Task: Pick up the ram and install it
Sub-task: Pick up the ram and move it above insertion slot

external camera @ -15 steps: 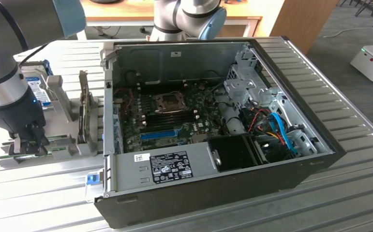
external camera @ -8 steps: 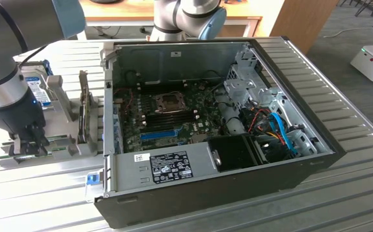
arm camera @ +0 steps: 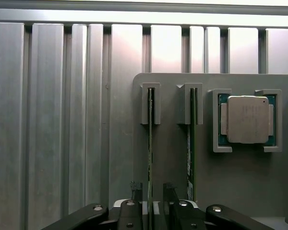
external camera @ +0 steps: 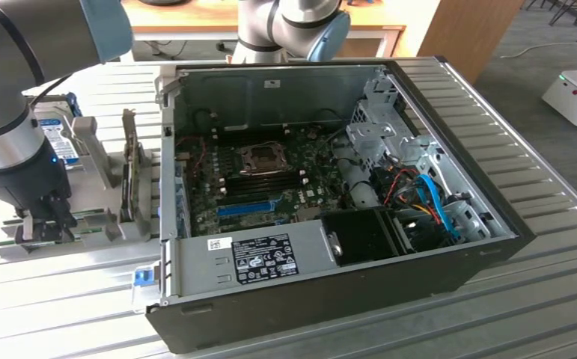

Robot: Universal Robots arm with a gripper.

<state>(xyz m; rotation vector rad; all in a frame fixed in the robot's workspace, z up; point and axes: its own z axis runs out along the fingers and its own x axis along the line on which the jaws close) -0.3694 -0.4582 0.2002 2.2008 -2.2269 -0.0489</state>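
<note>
Green ram stands upright in its grey holder; my jaws are open around it, not gripping. Lifting and installing remain.

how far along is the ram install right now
Done: the pincer is lined up at the gray holder, its open fingers on either side of one upright ram stick. In hand: nothing; the jaws are not closed on it. Left: gripping it, lifting it out and seating it on the motherboard in the open case.
</note>
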